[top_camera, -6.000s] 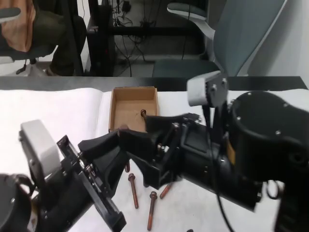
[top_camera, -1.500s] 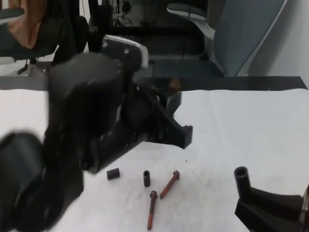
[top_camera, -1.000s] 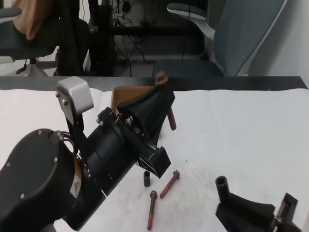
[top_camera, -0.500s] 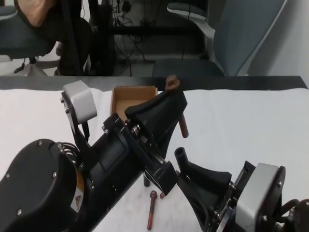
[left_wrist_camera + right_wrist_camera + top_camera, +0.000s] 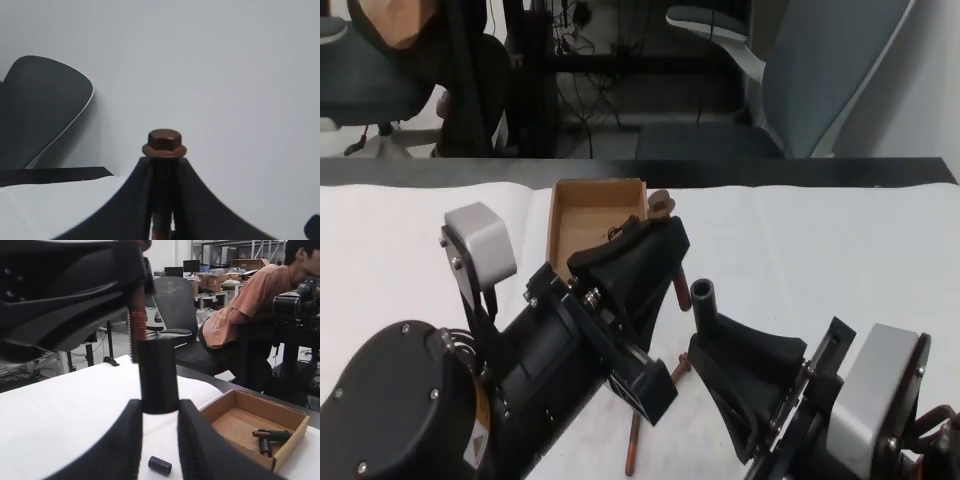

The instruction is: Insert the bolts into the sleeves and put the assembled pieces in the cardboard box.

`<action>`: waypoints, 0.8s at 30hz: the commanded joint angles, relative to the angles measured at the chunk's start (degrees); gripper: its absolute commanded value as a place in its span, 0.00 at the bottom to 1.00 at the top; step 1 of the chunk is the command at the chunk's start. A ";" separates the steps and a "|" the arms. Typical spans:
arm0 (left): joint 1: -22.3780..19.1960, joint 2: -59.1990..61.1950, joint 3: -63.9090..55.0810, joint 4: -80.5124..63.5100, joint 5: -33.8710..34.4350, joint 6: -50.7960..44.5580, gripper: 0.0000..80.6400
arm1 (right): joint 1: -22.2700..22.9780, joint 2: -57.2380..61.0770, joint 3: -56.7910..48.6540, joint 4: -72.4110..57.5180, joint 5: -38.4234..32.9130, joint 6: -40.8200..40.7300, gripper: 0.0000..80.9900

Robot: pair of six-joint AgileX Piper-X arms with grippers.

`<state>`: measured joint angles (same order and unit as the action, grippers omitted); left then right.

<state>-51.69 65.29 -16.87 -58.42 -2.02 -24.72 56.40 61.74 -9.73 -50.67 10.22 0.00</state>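
Observation:
My left gripper [image 5: 663, 240] is shut on a rusty brown bolt [image 5: 672, 270], held upright above the bench with its hex head [image 5: 164, 144] up. My right gripper [image 5: 712, 325] is shut on a black sleeve [image 5: 703, 293], upright and just beside the bolt's lower end. In the right wrist view the sleeve [image 5: 157, 375] stands between the right gripper's fingers [image 5: 127, 445], and the bolt's threaded tip [image 5: 136, 330] hangs right behind its top rim. The cardboard box [image 5: 560, 215] lies behind both grippers and holds assembled pieces [image 5: 265, 437].
Two loose bolts [image 5: 634, 452] [image 5: 681, 368] lie on the white bench cover between the arms. A spare black sleeve [image 5: 160, 465] lies on the cover below the held one. Office chairs stand beyond the bench's far edge.
The right gripper has come in from the lower right and risen with the sleeve until it is beside the bolt. The left gripper has lowered the bolt a little.

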 commanded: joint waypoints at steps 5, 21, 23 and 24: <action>1.48 -0.91 -0.09 -7.05 -0.95 0.62 0.02 | 0.05 -0.02 -0.58 0.50 -1.13 0.00 0.01; 1.88 -0.91 -0.09 -5.21 4.92 -3.41 0.02 | 0.05 -0.02 -0.58 1.08 -1.13 1.50 0.01; 1.88 -0.91 -0.09 -4.44 4.92 -3.41 0.02 | 0.05 -0.02 -0.58 1.08 -1.13 1.50 0.01; 1.88 -0.91 -0.09 -4.12 5.03 -3.41 0.02 | 0.05 -0.02 -0.58 1.08 -1.13 1.50 0.01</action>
<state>-49.85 65.22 -16.87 -62.54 1.82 -28.02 56.40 61.74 -9.73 -49.27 9.09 1.40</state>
